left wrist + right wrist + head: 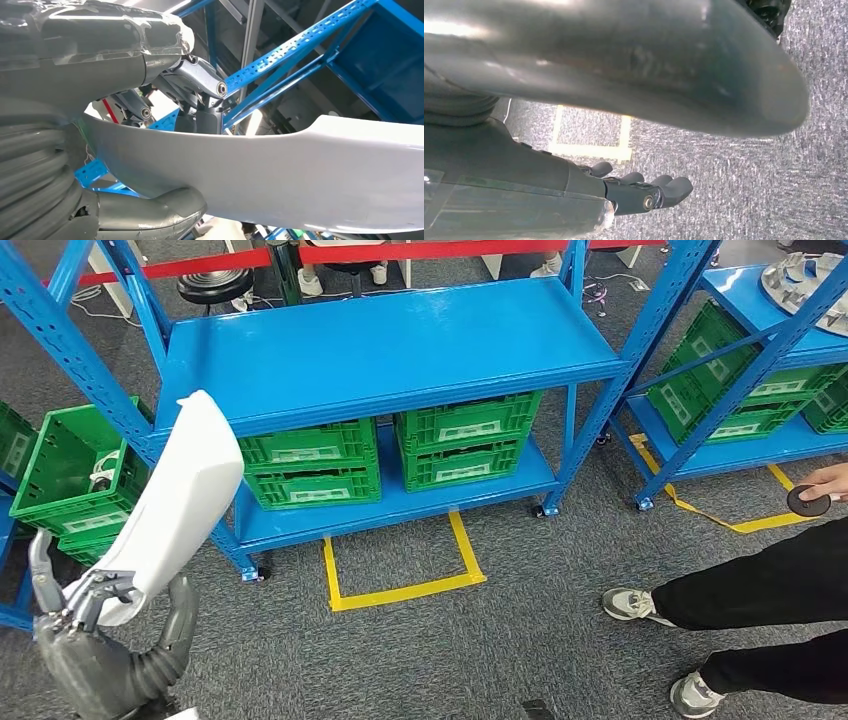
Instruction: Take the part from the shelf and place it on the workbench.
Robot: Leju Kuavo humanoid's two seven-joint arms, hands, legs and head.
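The part [185, 500] is a long, curved white panel. My left hand [85, 605] grips its lower end at the bottom left of the head view, and the panel rises up toward the blue shelf [390, 345]. In the left wrist view the white part [300, 175] runs across the picture, with the left hand [150, 100] wrapped around it, thumb under and fingers over. My right hand [624, 192] hangs over the grey carpet with its fingers apart and nothing in it.
The shelf's middle board is bare; green crates [310, 465] [465, 440] sit on its lowest board. Another green crate [70, 470] stands at the left. A second shelf [735, 290] is at the right. A person's legs [760, 590] and hand with a black disc [808, 503] are nearby. Yellow tape [400, 585] marks the floor.
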